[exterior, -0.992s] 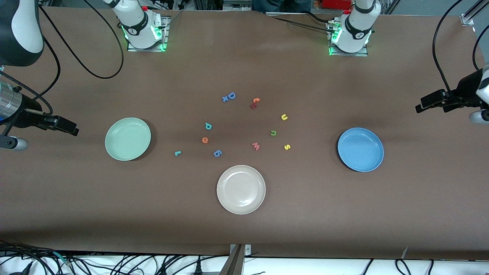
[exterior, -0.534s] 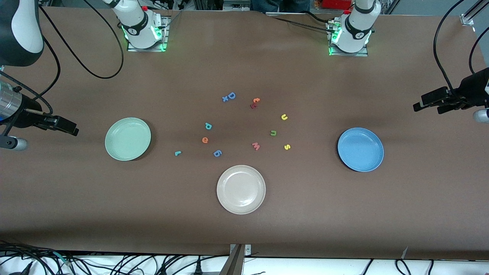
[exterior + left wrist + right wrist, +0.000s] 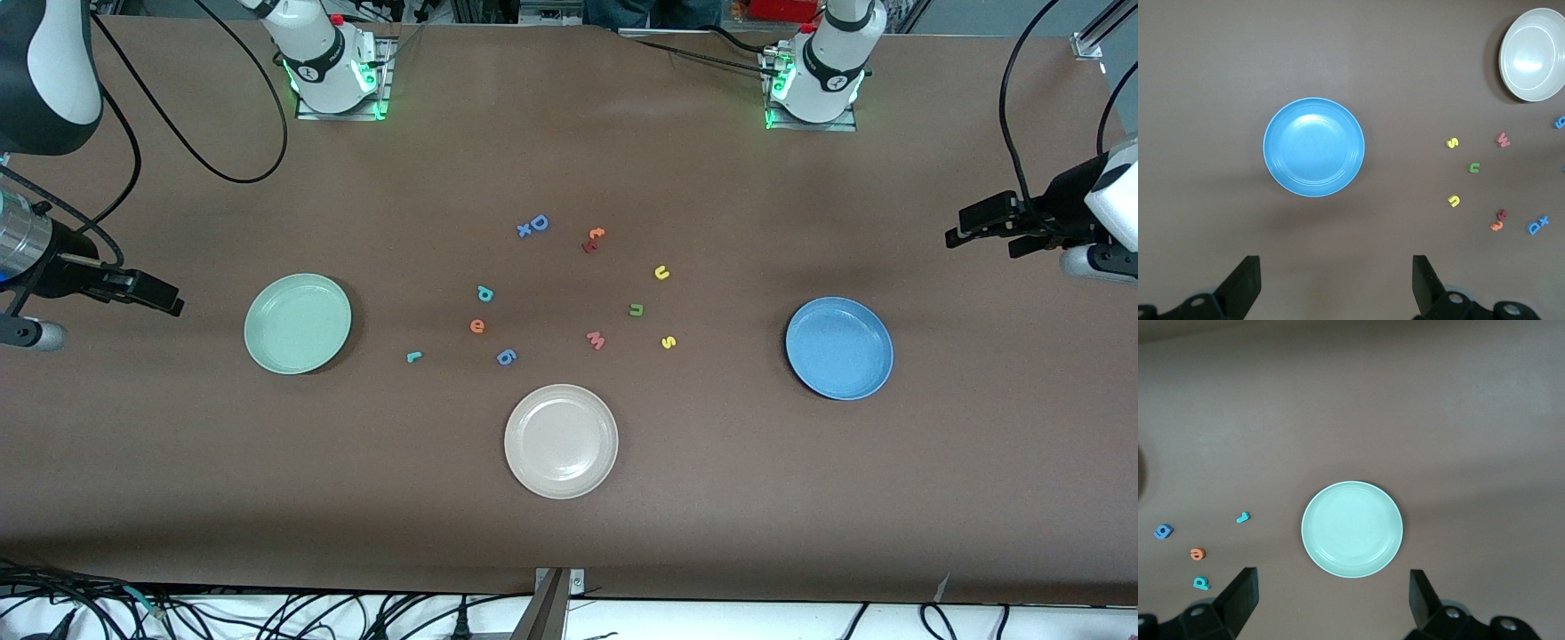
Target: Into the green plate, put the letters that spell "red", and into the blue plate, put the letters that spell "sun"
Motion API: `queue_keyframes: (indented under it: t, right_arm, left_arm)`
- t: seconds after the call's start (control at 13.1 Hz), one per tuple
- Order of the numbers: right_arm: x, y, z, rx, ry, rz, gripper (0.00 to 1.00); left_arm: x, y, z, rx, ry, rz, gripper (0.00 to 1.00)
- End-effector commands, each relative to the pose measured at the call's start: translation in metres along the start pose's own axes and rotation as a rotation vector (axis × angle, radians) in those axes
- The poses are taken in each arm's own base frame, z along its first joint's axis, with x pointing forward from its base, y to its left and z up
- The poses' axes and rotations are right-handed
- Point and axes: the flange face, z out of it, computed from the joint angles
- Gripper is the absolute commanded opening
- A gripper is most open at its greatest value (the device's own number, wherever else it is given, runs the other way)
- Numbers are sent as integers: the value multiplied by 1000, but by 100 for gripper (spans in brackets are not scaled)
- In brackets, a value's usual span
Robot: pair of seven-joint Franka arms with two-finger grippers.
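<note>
The empty green plate (image 3: 298, 323) lies toward the right arm's end of the table, the empty blue plate (image 3: 838, 348) toward the left arm's end. Between them on the table lie the teal r (image 3: 413, 356), orange e (image 3: 477, 326) and teal d (image 3: 484, 292), then the yellow s (image 3: 669, 341), yellow u (image 3: 661, 273) and olive n (image 3: 637, 309). My right gripper (image 3: 169, 298) hangs open and empty over bare table beside the green plate (image 3: 1352, 529). My left gripper (image 3: 965, 227) hangs open and empty over bare table beside the blue plate (image 3: 1314, 147).
A beige-white plate (image 3: 561, 441) sits nearer the front camera than the letters. Mixed in with them are a pink w (image 3: 596, 340), a blue 6 (image 3: 506, 357), a blue D (image 3: 538, 223) and an orange t (image 3: 597, 234). Cables hang at both table ends.
My left gripper has drifted a little toward the middle of the table. The right arm, the letters and the plates have not moved.
</note>
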Motion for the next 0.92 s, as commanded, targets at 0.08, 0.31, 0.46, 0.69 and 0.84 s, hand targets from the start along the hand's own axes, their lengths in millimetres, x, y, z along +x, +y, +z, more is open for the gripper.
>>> queue_keyframes:
  t: [0.08, 0.31, 0.46, 0.69, 0.84]
  right_arm:
    - [1, -14, 16, 36, -12, 14, 99]
    - [5, -40, 42, 40, -40, 37, 99]
    - [8, -67, 66, 34, -48, 70, 99]
    - [9, -112, 111, 13, -63, 161, 99]
    - [6, -141, 142, -23, -64, 213, 100]
  left_arm:
    - [15, 38, 22, 70, -52, 104, 100]
    - [28, 90, 60, 173, -98, 200, 100]
    - [35, 98, 75, 132, -106, 201, 100]
    - [48, 125, 95, 122, -62, 245, 100]
    - [56, 129, 114, 114, -67, 234, 100]
